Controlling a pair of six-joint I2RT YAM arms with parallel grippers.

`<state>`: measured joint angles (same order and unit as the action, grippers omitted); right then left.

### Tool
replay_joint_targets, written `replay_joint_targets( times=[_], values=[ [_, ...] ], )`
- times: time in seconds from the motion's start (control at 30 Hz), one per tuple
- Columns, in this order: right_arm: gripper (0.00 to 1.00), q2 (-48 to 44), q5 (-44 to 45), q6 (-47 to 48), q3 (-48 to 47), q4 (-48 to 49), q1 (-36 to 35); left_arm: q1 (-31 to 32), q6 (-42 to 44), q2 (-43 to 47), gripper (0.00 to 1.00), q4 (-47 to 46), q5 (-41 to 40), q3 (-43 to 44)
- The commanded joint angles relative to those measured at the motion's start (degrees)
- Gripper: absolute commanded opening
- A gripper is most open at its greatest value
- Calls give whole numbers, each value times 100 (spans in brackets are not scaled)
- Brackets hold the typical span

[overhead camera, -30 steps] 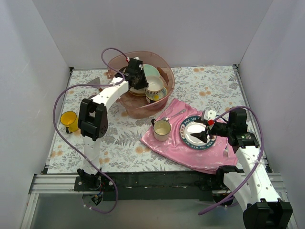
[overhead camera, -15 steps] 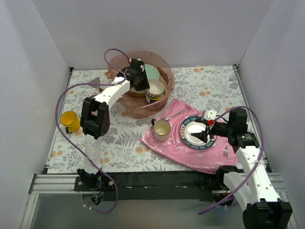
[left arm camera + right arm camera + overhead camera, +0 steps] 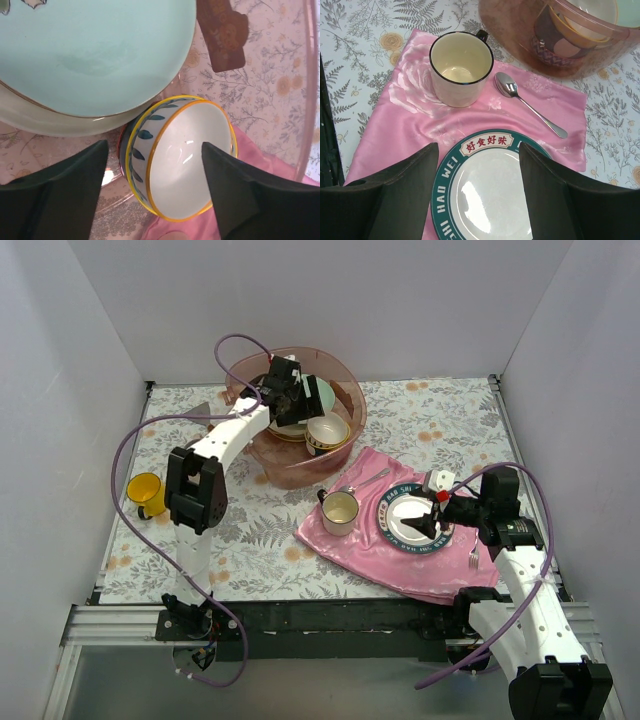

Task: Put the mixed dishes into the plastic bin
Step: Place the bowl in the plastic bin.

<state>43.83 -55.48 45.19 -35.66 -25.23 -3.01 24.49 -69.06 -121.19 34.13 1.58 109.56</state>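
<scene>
Left wrist view shows us the left claw (image 3: 154, 144) spread wide astride the leaf-patterned bowl (image 3: 185, 160), lying beside the mint-green plate (image 3: 100, 50) inside the plastic bin (image 3: 300, 100), so we judge this drop finished and next must lift clear toward the yellow mug (image 3: 146, 490) at middle left of the top view.

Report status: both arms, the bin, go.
Left gripper open above blue-leaf bowl in bin. Right gripper open over lettered plate. Yellow mug outside bin, nothing blocking it.
</scene>
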Motion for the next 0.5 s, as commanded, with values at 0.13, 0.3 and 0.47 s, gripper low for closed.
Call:
replay_joint_targets(
  times=[0.13,0.3,0.47],
  values=[
    [73,-50,-68,16,68,141,37,-50,463,1684,89,-459,-308,-705],
    [73,-68,-77,34,59,115,54,-137,534,2950,98,-1030,-431,-1761],
    [73,-68,-77,34,50,106,46,-339,490,4039,98,-1312,-422,-2972]
  ],
)
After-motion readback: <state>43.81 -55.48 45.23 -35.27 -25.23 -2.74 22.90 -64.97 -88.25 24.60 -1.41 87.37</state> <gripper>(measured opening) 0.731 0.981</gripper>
